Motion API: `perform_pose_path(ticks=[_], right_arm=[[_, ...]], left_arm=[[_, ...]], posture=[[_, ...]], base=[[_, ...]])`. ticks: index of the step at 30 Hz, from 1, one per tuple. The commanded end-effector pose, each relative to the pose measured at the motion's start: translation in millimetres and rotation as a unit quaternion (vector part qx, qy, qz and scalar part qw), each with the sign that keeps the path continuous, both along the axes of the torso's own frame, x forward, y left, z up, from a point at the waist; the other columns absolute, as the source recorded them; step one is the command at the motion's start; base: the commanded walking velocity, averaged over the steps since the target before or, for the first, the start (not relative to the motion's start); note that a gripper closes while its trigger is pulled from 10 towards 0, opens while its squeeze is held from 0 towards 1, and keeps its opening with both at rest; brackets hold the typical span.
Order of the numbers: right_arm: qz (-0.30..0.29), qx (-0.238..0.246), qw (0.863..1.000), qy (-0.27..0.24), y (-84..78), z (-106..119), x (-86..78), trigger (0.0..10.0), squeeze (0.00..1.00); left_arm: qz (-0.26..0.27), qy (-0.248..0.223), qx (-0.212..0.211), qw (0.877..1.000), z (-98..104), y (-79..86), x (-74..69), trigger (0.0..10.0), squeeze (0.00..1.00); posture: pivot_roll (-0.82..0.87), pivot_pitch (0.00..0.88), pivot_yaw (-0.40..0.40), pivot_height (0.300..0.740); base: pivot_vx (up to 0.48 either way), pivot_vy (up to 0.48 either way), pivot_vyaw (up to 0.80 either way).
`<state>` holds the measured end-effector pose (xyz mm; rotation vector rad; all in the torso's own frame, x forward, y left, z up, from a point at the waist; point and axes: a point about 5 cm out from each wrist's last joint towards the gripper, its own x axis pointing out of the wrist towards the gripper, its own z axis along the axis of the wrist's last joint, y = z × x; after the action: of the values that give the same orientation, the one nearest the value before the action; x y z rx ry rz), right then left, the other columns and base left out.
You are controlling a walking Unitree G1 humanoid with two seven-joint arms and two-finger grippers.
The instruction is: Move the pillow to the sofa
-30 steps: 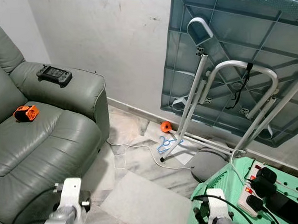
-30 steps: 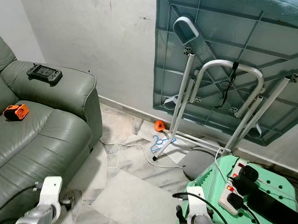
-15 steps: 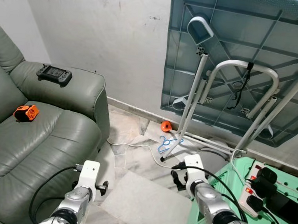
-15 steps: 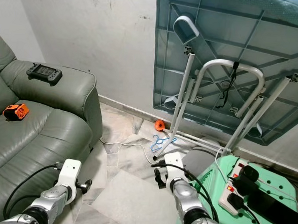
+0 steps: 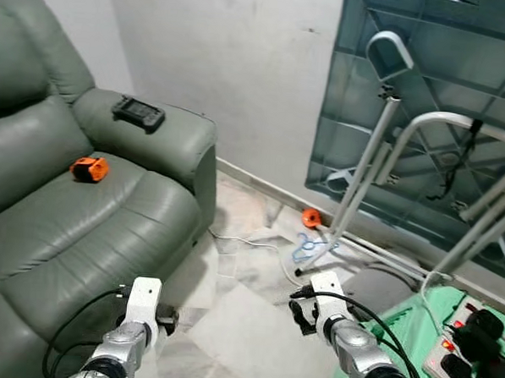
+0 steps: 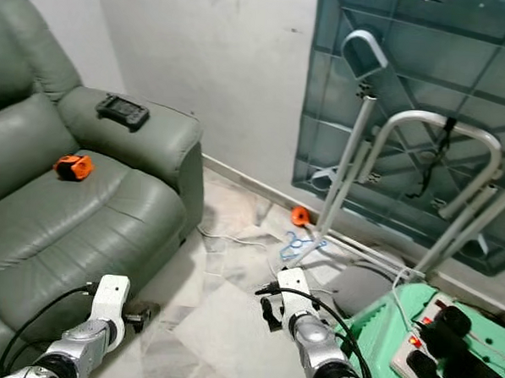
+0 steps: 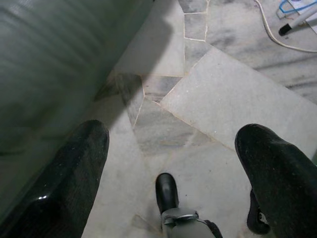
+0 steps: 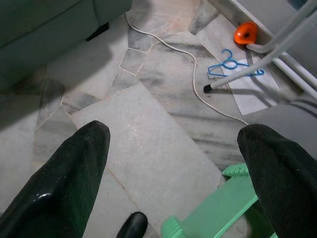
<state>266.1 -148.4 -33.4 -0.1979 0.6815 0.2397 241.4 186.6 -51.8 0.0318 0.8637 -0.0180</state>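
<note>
The grey pillow [image 5: 389,288] lies on the marble floor by the wall, partly hidden by the green stool [image 5: 415,326]. The grey-green leather sofa [image 5: 73,222] stands on the left. Both arms are held low in front of me over the floor between the two. My left gripper [image 7: 173,135] is open over bare tiles beside the sofa's base. Open as well, my right gripper [image 8: 173,133] hangs over the tiles a short way from the pillow. Neither holds anything.
An orange gadget [image 5: 90,169] lies on the sofa seat and a black controller [image 5: 138,113] on its armrest. A folded table [image 5: 435,105] and white metal frame [image 5: 365,169] lean on the wall. A white cable [image 8: 198,84], blue hanger [image 8: 233,67] and power strip [image 5: 449,358] are near.
Both arms have moved and reach forward. The camera has turned left, so more of the sofa shows and the stool sits nearer the right edge.
</note>
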Motion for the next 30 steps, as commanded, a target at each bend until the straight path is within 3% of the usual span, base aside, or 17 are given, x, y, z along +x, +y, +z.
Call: perform_pose_path(ticks=[1, 11, 16, 24, 30], right_arm=[[0.012, -0.005, 1.000, 0.007, 1.5, -1, -1.5, 10.0, 0.00], [0.014, -0.009, 1.000, 0.006, 1.8, -2, -1.8, 10.0, 0.00], [0.014, -0.013, 1.000, 0.003, 2.0, -1, -0.6, 10.0, 0.00], [0.012, -0.009, 1.000, 0.004, 3.9, 0, 0.0, 10.0, 0.00], [0.011, -0.010, 1.000, 0.001, 4.1, 1, 1.4, 10.0, 0.00]], left_arm=[[0.006, 0.002, -0.001, 1.000, 0, 2.4, 0.2, 10.0, 0.00], [0.013, -0.003, -0.002, 1.000, 2, 4.5, 1.4, 10.0, 0.00], [0.036, -0.024, 0.005, 0.999, 9, 17.3, 8.7, 10.0, 0.00], [0.048, -0.006, 0.022, 0.999, 1, 23.9, -4.6, 10.0, 0.00], [0.059, -0.010, 0.031, 0.998, 2, 28.8, -4.3, 10.0, 0.00]], posture=[[-0.11, 0.000, -0.006, 0.740], [-0.12, 0.000, -0.007, 0.740], [-0.11, 0.000, -0.013, 0.740], [-0.11, 0.000, -0.005, 0.740], [-0.11, 0.000, -0.005, 0.740]], base=[[0.000, 0.000, 0.80], [0.000, 0.000, 0.80], [0.000, 0.000, 0.80], [0.000, 0.000, 0.80], [0.000, 0.000, 0.80]])
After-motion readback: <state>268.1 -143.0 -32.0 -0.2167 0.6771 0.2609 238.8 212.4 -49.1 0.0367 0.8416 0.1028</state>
